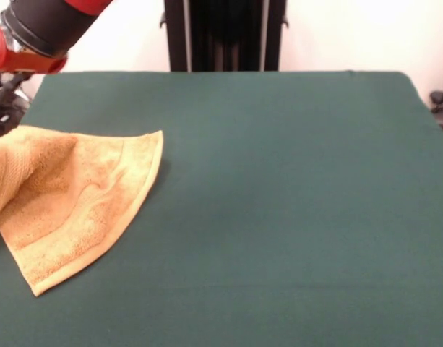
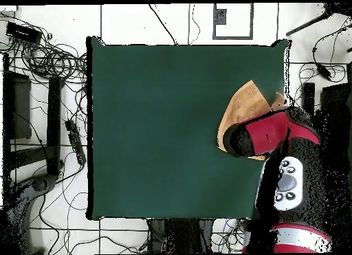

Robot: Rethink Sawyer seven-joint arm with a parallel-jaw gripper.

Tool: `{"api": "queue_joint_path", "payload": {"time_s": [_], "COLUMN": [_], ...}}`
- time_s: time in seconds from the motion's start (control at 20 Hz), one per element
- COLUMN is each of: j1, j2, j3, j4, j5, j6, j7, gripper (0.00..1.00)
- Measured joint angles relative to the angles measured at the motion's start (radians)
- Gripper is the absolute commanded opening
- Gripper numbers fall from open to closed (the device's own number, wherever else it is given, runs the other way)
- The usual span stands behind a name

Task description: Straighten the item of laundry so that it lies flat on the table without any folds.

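While hard to make out under the red and black arm, shows only as dark parts of a gripper at the front view's left edge; cannot tell whether spread, closed, or clamped on cloth. Below it, the item of laundry: an orange-tan towel, humped and thick on the side nearest the gripper, thinning outward into a flat wedge with one rounded corner and one sharp corner pointing away. Seen from overhead, largely covered by the arm's wrist, with only a curved tan lobe peeking out beyond it. Reads as doubled over rather than open: a wedge outline instead of a square, a woven band bending across the face, a raised roll at the gripper side. Further out, nothing but the green table, wide and bare. By this judgement, early in the job: cloth on the table but folded, crowded against one table edge. Left to do, probably: open the doubled layer, draw it away from that edge, smooth out the hump.
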Motion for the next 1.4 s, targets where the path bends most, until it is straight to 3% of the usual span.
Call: {"api": "queue_joint_path", "payload": {"time_s": [0.15,0.4,0.85,1.4], "j1": [-0.031,-0.014,0.123,0.350], "j2": [0.005,0.023,0.069,0.175], "j3": [0.009,0.003,-0.021,-0.102], "j4": [0.000,-0.001,-0.036,-0.172], "j5": [0.186,0.313,0.331,0.331], "j6": [0.161,0.361,0.457,0.513], "j7": [0.000,0.000,0.006,0.103], "gripper": [1.00,1.00,1.00,1.00]}}
